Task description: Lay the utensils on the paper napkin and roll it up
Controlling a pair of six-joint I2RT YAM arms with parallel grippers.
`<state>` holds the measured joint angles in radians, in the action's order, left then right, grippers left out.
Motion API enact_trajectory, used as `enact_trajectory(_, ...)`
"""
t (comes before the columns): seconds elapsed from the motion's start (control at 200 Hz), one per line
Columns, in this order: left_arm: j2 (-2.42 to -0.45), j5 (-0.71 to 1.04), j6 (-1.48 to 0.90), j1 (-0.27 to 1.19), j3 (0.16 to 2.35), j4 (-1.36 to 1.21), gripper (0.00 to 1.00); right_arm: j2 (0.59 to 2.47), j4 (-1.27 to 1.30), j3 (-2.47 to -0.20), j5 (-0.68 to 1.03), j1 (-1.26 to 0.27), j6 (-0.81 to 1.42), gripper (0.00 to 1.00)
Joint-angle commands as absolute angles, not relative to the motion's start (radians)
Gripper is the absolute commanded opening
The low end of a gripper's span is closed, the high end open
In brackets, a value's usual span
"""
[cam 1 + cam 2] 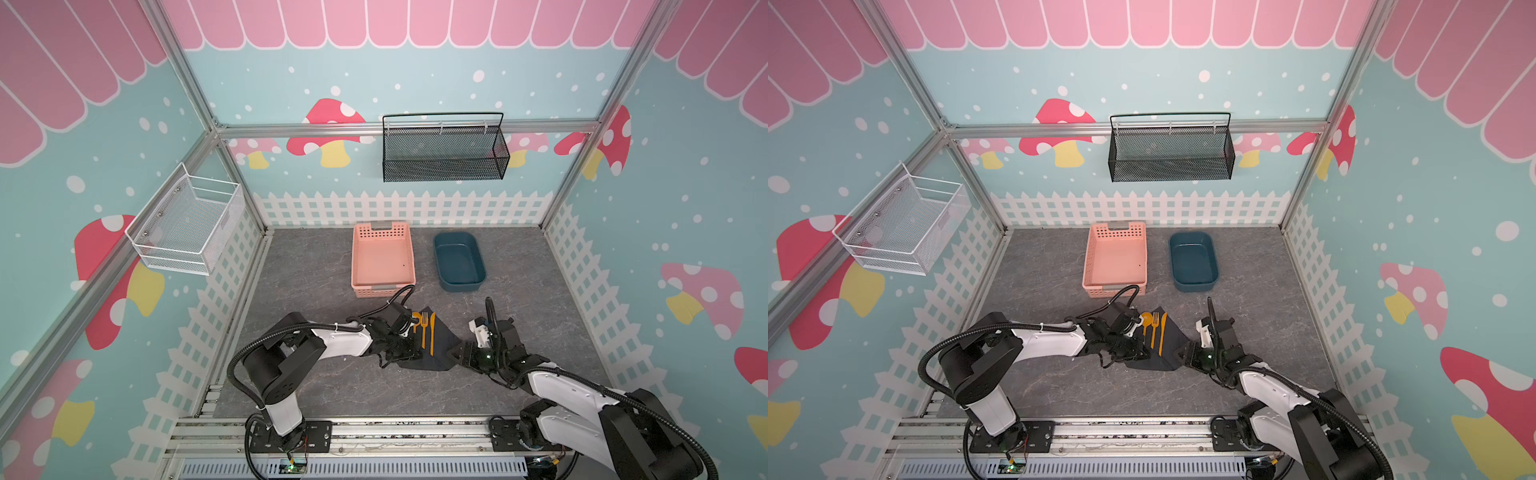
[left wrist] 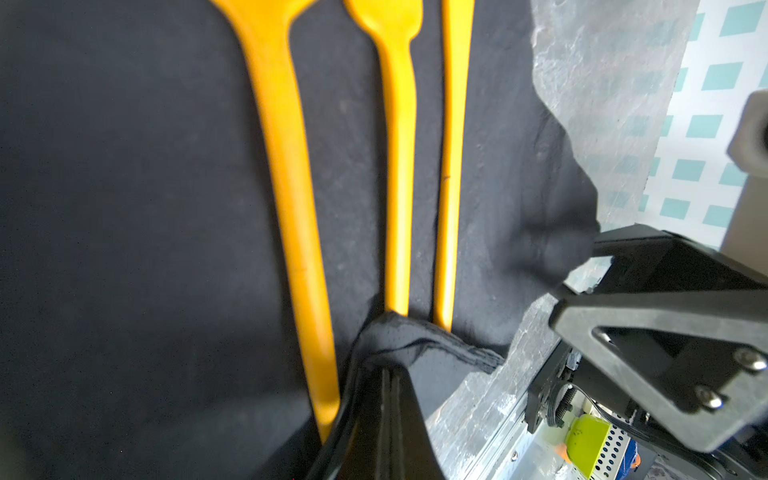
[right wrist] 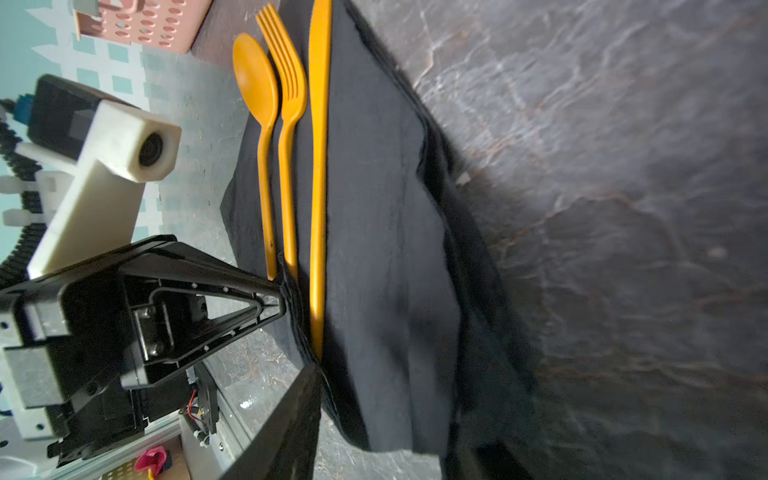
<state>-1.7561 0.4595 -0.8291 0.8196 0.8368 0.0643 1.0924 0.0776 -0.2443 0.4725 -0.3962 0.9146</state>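
My left arm (image 1: 345, 341) stretches low toward the middle, and my left gripper (image 2: 384, 370) is clamped tight on a bunched corner of the napkin (image 2: 124, 208). My right arm (image 1: 561, 384) reaches in low from its own side. My right gripper (image 2: 577, 270) faces the left one, jaws apart around another corner of the napkin.

No legible text (any view)
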Motion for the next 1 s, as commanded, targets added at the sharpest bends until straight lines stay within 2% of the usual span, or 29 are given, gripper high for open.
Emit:
enact_trajectory(0.0,-1.747,0.441,-0.822,0.822,0.86,0.078,0.0,1.067,0.036,-0.277,0.419,-0.387,0.89,0.43)
enact_trajectory(0.205,-1.747,0.442,-0.822,0.822,0.863,0.078,0.0,1.057,-0.006,-0.307,0.386,-0.383,0.867,0.35)
enact_trajectory(0.505,-1.737,0.455,-0.819,0.822,0.867,0.072,0.0,1.035,-0.03,-0.321,0.39,-0.384,0.864,0.08)
enact_trajectory(0.996,-1.736,0.5,-0.834,0.825,0.876,0.032,0.03,1.081,-0.015,-0.362,0.463,-0.387,0.877,0.05)
